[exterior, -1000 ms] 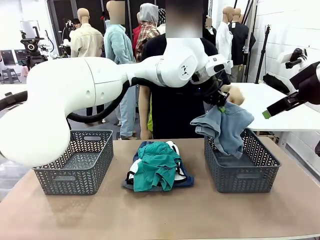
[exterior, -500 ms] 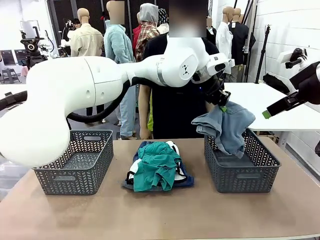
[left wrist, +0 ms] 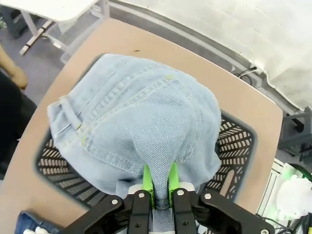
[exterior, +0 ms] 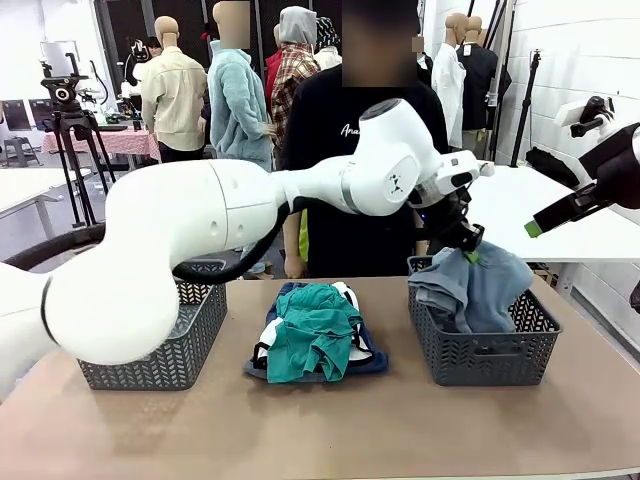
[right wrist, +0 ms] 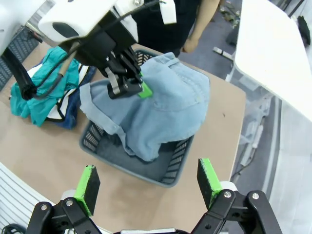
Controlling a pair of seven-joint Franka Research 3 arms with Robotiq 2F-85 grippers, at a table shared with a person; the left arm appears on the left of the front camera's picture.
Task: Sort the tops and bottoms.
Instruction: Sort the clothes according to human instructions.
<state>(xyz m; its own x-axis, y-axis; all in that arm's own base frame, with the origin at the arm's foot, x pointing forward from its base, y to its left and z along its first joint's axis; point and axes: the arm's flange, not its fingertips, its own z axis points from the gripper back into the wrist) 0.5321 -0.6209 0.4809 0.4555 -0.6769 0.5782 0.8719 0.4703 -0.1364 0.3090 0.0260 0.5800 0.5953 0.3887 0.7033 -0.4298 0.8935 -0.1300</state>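
- Where the left arm reaches across the middle, the left gripper (left wrist: 158, 183) has its green pads (left wrist: 146, 181) clamped on a pinched fold of the faded grey-blue denim (left wrist: 141, 122).
- This denim hangs from the pinch, draped over the right-hand basket (exterior: 485, 362). Its lower folds lie inside the rim and appear to rest on the basket floor, though the mesh wall hides the contact.
- Right gripper (right wrist: 148, 184): jaws wide apart, holding nothing, raised above the table's right side and well apart from the denim.
- Between the two baskets a pile lies on the table (exterior: 320, 430): the teal-green top (exterior: 315, 335) uppermost, white shorts (exterior: 268, 338) with black trim and mid-blue denim shorts (exterior: 376, 362) showing beneath it.
- Left-hand basket (exterior: 150, 362): partly hidden behind the left arm.
- A person (exterior: 350, 190) in a black shirt stands at the far edge.
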